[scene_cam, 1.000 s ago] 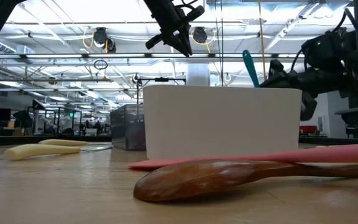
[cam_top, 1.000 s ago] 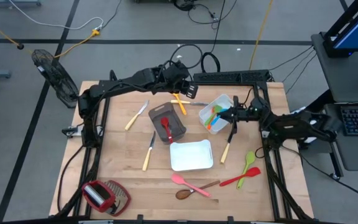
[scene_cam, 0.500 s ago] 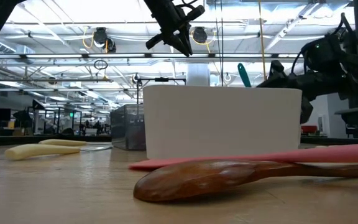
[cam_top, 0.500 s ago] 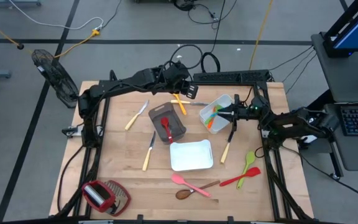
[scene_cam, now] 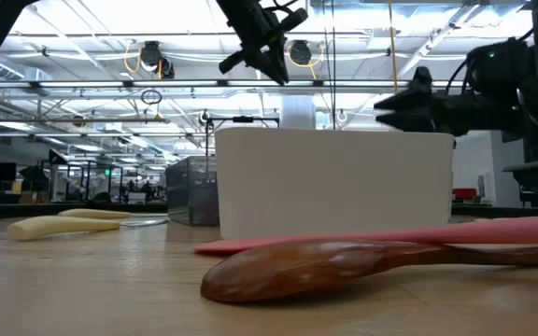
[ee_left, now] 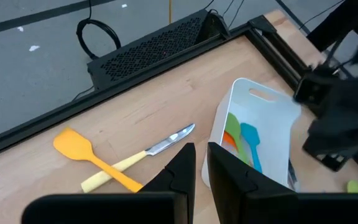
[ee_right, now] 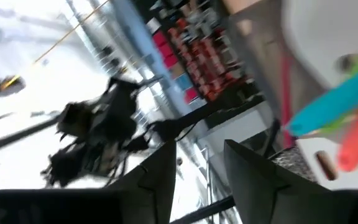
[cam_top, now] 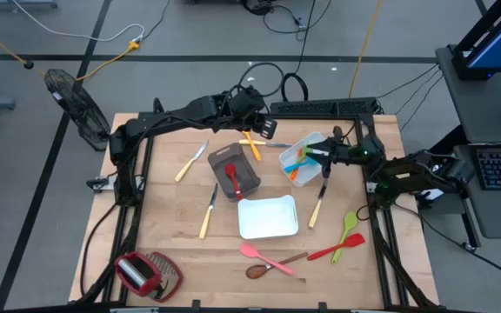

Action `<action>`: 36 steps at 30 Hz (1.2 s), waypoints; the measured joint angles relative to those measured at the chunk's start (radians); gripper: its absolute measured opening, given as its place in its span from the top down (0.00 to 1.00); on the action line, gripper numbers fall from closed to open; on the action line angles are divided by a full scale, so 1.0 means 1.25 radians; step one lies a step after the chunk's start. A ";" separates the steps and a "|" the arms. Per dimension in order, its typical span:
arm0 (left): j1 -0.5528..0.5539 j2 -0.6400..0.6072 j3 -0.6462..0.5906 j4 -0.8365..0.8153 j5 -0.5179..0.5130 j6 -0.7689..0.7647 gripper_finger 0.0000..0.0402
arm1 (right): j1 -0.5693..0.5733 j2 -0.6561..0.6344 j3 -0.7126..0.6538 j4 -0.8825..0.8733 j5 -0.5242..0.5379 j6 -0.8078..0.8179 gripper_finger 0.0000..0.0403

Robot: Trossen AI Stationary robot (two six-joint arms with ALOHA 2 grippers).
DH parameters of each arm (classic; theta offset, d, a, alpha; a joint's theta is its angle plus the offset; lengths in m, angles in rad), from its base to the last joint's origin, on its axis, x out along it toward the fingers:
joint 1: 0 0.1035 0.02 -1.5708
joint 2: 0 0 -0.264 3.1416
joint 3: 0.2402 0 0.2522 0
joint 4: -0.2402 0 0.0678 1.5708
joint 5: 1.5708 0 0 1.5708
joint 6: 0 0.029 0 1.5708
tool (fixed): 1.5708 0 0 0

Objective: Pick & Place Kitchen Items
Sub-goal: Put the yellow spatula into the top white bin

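Observation:
My right gripper (cam_top: 320, 156) (ee_right: 199, 149) is open and empty, level above the right side of a white tray (cam_top: 308, 156). In that tray lie a blue utensil (ee_right: 340, 99) (ee_left: 252, 144), an orange one (ee_left: 232, 138) and a green one (cam_top: 300, 153). My left gripper (cam_top: 266, 129) (ee_left: 201, 149) hangs shut and empty high above the far middle of the table. Below it a yellow spatula (ee_left: 73, 146) and a pale-handled knife (ee_left: 166, 140) lie crossed on the wood.
A grey bin (cam_top: 233, 172) holds a red utensil. A second white tray (cam_top: 268, 217) stands at mid-table. Knives (cam_top: 191, 162), (cam_top: 208, 211), (cam_top: 317, 207) and green (cam_top: 349, 228), red (cam_top: 336, 250), pink (cam_top: 263, 257) and wooden (cam_top: 272, 266) utensils lie around. A red-and-mesh gadget (cam_top: 146, 272) is near left.
My right gripper held a blue utensil tilted upright over the far-right tray. The utensil has sunk below the tray wall and now lies in the tray, let go. The gripper has tipped up to level and risen a little.

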 joint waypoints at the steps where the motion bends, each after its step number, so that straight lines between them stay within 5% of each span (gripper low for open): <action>1: 0.000 0.000 0.000 -0.003 0.001 0.010 0.90 | 0.000 0.000 0.000 0.029 -0.011 -0.002 0.68; 11: -0.014 0.000 0.000 -0.047 0.064 0.099 0.90 | 0.055 -0.030 0.000 0.111 -0.058 -0.210 0.76; 21: -0.071 0.000 0.000 -0.104 0.063 0.086 0.90 | 0.113 -0.066 0.000 0.099 -0.056 -0.456 0.95; 36: -0.162 0.000 0.000 -0.187 -0.042 0.064 0.90 | 0.127 -0.107 0.000 0.089 -0.122 -0.740 1.00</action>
